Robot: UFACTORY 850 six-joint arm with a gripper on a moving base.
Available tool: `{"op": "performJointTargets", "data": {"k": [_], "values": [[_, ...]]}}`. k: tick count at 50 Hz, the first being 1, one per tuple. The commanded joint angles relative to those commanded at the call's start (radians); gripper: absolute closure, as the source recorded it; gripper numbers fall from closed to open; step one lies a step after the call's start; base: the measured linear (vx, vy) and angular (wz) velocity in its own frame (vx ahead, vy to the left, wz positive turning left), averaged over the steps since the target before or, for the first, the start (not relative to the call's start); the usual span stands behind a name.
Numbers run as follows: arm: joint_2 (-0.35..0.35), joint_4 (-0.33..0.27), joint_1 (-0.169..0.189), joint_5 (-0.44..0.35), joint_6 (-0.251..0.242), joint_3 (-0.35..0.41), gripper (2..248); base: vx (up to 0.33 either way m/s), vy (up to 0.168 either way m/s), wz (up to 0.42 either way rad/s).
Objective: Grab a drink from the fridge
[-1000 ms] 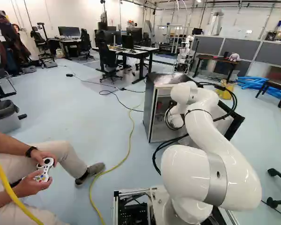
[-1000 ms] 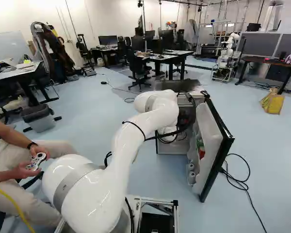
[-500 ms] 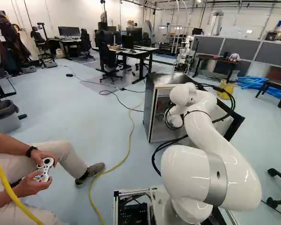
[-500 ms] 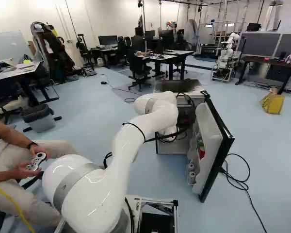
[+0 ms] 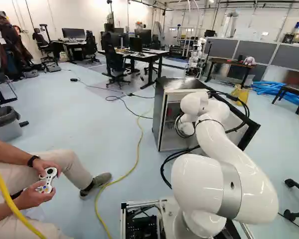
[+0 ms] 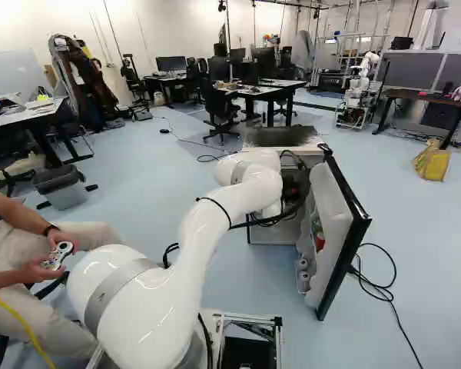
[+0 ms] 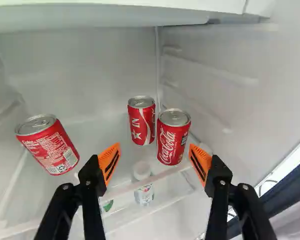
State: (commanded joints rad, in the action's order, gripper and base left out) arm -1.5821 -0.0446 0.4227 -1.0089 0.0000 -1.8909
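Fingers [image 7: 110, 162] spread wide, the gripper [image 7: 154, 152] faces cans in the open fridge [image 5: 182, 84].
Its door [image 6: 330, 211] stands swung out; the clear shelf [image 7: 95, 132] carries three red cans: one [image 7: 49, 147] out past one finger, two [image 7: 141, 122] ahead of the gap, the nearer [image 7: 173, 142] by the other pad. Lower sits a small bottle [image 7: 145, 194].

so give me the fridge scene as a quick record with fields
fridge: open
door: swung out, drinks in its racks
gripper: open, facing into the fridge
held: nothing
shelf: three red cans
nearest pair: one can close beside another can, ahead of the gripper
third can: apart from the pair, off to one side
lower down: a bottle with a white cap
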Motion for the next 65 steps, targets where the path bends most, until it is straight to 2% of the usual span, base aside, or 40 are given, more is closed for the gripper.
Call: {"op": "performJointTargets", "data": {"k": [38,54,59,60,65], "values": [[-0.075,0.0,0.017,0.0,0.0,-0.126,56,0.0,0.0,0.0],[-0.081,0.0,0.019,0.0,0.0,-0.136,56,0.0,0.0,0.0],[-0.081,0.0,0.019,0.0,0.0,-0.136,62,0.0,0.0,0.0],[-0.081,0.0,0.019,0.0,0.0,-0.136,76,0.0,0.0,0.0],[-0.081,0.0,0.019,0.0,0.0,-0.136,82,0.0,0.0,0.0]]}}
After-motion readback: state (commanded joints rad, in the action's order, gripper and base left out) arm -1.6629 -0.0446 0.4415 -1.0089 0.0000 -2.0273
